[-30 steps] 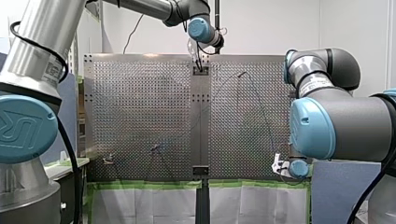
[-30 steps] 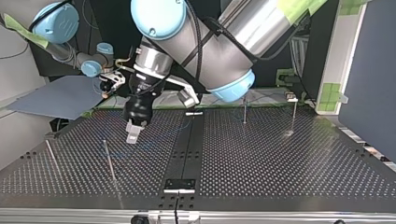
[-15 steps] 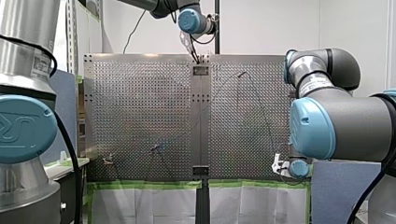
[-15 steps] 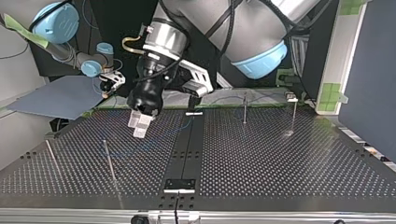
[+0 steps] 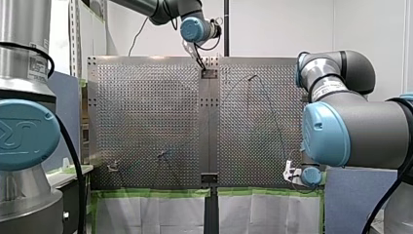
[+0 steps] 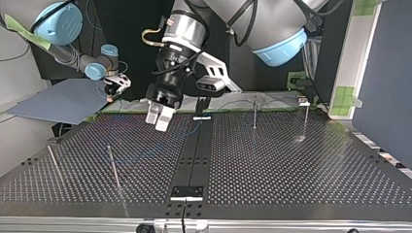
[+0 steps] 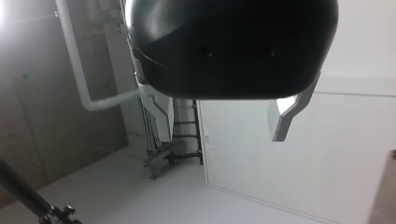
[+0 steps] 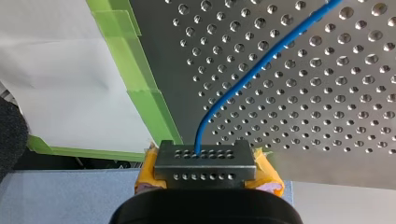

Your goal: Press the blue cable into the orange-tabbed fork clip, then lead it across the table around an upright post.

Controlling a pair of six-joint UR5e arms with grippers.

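**Bright room, shiny table, one backlit view**

In your front view, even room light falls on the white wall [image 5: 282, 24], and the perforated table [image 5: 146, 122] glares pale along its far edge. The top view has a dark backdrop and a soft sheen on the table. The left gripper [image 7: 223, 133] is a dark shape against brightness. The right wrist view evenly lights the blue cable [image 8: 261, 70].

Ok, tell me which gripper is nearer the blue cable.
Right. My right gripper has its jaws shut on the blue cable, by the edge of the perforated table. My left gripper hovers over the table, jaws open and empty, clear of it.
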